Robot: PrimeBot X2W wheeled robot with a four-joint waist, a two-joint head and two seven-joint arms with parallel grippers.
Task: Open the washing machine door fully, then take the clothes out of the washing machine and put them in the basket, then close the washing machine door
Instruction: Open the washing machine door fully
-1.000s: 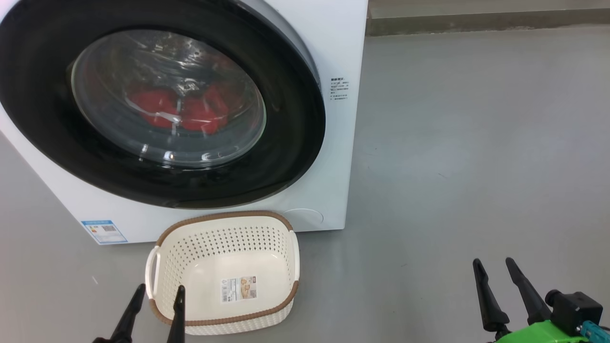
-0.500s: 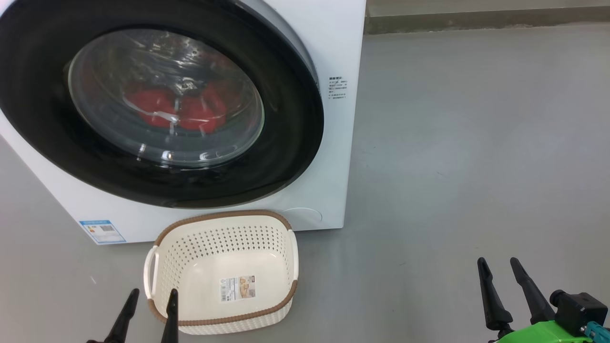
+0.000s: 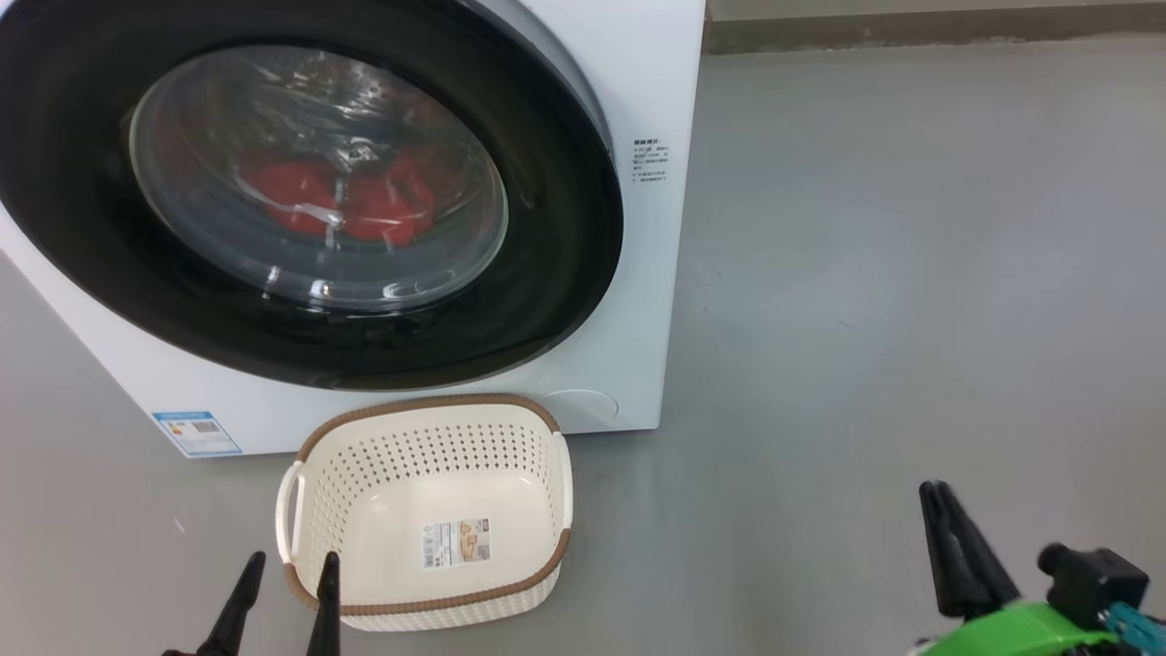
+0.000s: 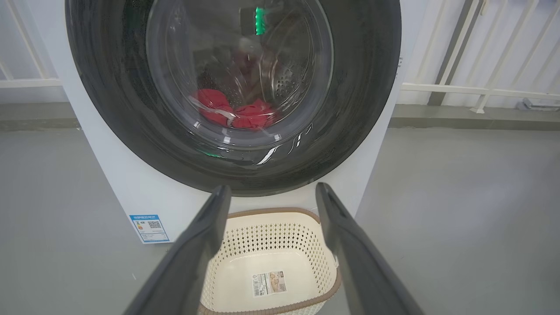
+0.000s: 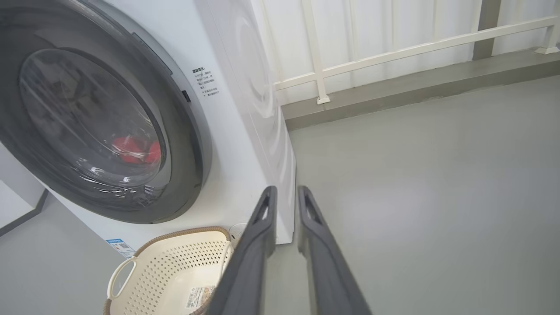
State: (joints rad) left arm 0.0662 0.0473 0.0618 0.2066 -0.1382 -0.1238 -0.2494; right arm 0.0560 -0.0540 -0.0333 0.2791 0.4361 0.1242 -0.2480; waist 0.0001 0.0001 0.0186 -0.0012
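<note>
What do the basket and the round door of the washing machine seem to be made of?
The basket: likely matte cream plastic, moulded with rows of holes; its brown rim imitates weaving. The door: a glossy black ring, probably plastic, around a clear bowl, apparently glass, with bright glints.

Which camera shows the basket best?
The head view: the basket shows almost whole, label included. The left wrist view has the left gripper across its sides; the right wrist view crops it at the bottom edge.
</note>
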